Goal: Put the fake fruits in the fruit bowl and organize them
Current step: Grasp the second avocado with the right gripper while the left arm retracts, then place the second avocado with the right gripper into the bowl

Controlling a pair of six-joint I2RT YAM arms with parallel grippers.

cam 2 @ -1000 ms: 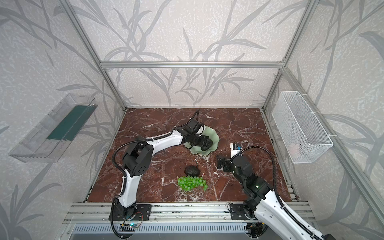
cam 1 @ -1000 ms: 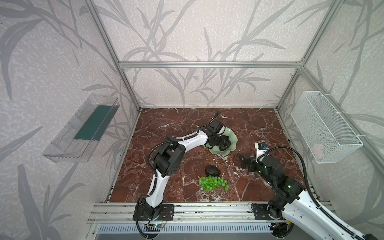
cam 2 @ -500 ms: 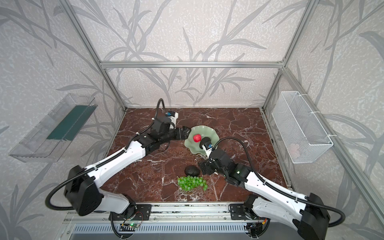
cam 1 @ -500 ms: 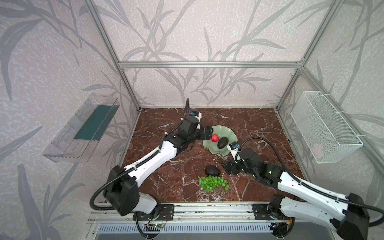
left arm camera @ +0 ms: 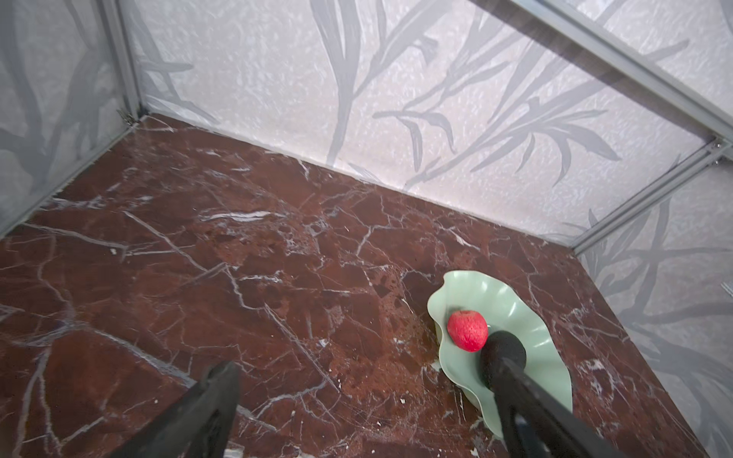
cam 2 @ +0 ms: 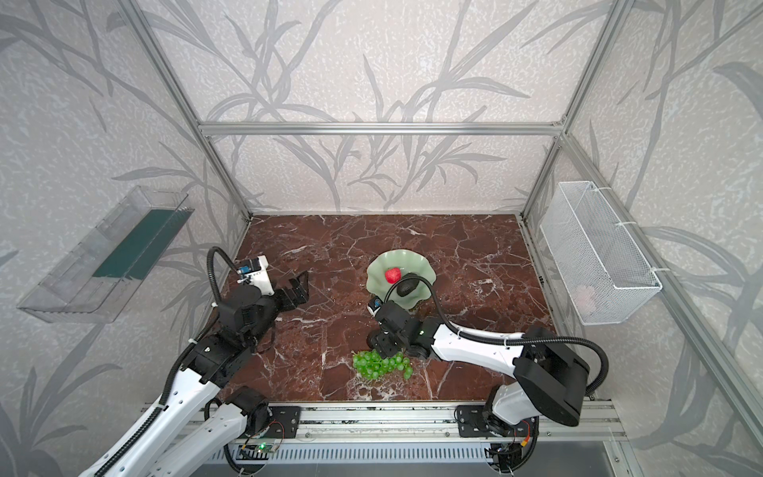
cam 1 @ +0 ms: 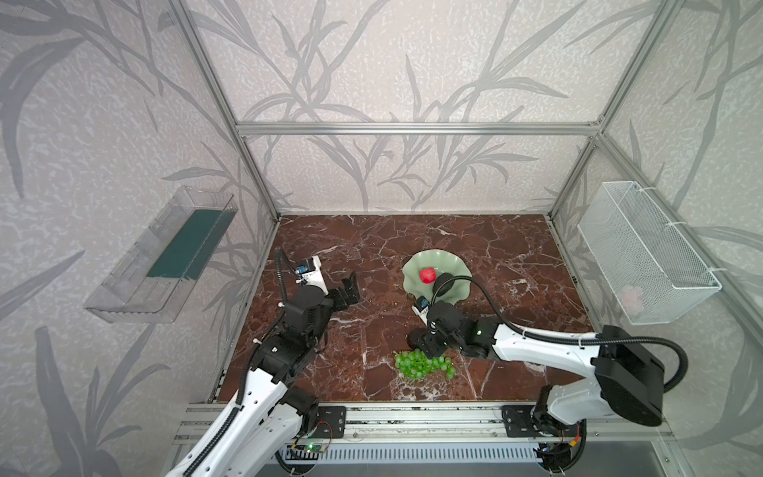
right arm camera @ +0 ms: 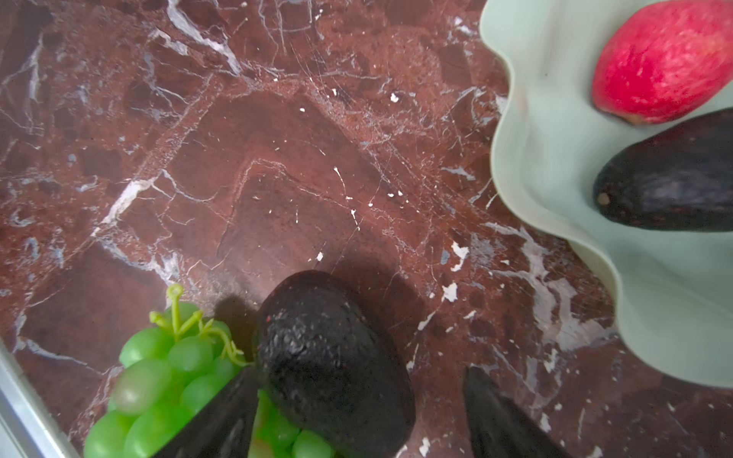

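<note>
Black fingers of the right end effector (right arm camera: 363, 372) stand on either side of the loose avocado (right arm camera: 333, 357), which lies on the brown marble desk (cam 1: 371, 256) just beside the green grapes (right arm camera: 158, 380). One finger (right arm camera: 222, 416) sits between grapes and avocado, close against the avocado's side. The other (right arm camera: 503, 420) has a clear gap to it, so the jaws are open and nothing is clamped.

The left end effector (cam 1: 348, 291) hangs wide open over bare marble at the left, well apart from every fruit and holding nothing.

The fruit bowl (cam 1: 448, 261) sits right of centre, farther back than the grapes, with the red fruit (cam 1: 427, 274) and a second avocado (cam 1: 445, 285) close together inside it.

In both top views the right end effector covers most of the loose avocado. The right wrist view cuts off the bowl, the red fruit, the second avocado and the grapes at its edges. In the left wrist view a finger crosses the second avocado and the bowl. A pale shape in the white wire basket (cam 1: 644, 256) on the right wall is too faint to identify.
</note>
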